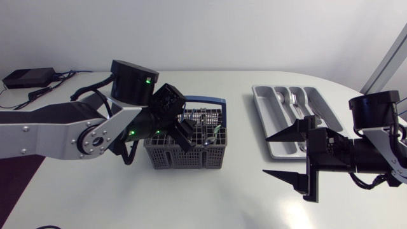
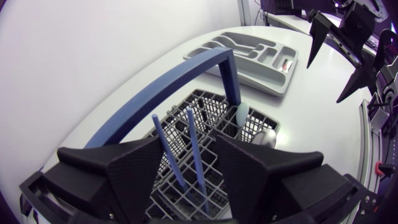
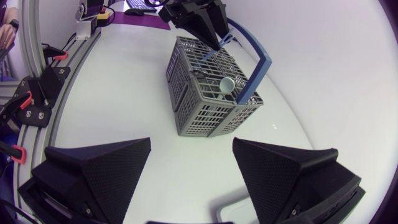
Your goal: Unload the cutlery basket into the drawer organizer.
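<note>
Left hand (image 2: 189,149) hangs right over the basket (image 1: 184,159), spread open, two blue handles (image 2: 194,155) poking up in the gap. Right hand (image 1: 264,154) is spread too, over bare table (image 1: 95,197) just beside the organizer (image 1: 270,121), well apart from the basket, plenty of room

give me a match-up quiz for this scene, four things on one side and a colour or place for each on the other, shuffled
Things:
1. basket handle
2. drawer organizer
3. left gripper
4. right gripper

Colour or place:
a. open, over bare table
b. blue
c. open, above the cutlery basket
d. light grey

Pairs: 1-b, 2-d, 3-c, 4-a
</note>
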You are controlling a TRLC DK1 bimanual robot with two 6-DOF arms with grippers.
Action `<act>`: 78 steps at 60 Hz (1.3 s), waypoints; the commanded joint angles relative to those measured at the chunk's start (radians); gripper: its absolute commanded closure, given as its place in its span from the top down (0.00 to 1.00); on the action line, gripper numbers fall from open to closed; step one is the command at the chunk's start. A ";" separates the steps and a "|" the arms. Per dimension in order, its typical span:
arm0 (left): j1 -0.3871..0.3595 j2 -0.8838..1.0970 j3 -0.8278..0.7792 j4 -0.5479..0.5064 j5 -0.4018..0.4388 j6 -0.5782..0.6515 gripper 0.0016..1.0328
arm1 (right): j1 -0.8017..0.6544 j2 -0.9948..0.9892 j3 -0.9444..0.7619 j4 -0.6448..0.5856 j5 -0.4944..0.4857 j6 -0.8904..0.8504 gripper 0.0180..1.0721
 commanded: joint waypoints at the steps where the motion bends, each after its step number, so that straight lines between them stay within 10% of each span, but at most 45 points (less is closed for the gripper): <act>1: -0.008 0.036 -0.025 0.008 0.002 -0.018 0.46 | -0.010 0.019 -0.030 0.001 -0.013 -0.021 0.90; 35: -0.011 0.055 -0.019 0.024 0.010 -0.026 0.13 | -0.011 0.045 -0.022 0.006 -0.014 -0.029 0.90; 78: -0.009 -0.091 -0.102 0.044 0.022 0.034 0.13 | -0.002 0.072 -0.003 0.009 -0.016 -0.006 0.90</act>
